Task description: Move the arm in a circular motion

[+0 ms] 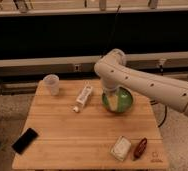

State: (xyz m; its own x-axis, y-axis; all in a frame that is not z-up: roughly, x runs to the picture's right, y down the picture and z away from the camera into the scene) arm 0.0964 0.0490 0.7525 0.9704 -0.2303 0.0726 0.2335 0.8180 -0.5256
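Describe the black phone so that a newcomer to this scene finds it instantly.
Start at the wooden table; the white arm reaches over its far right, gripper at the green bowl. The black phone lies at the opposite, near-left corner, the only flat dark slab there.
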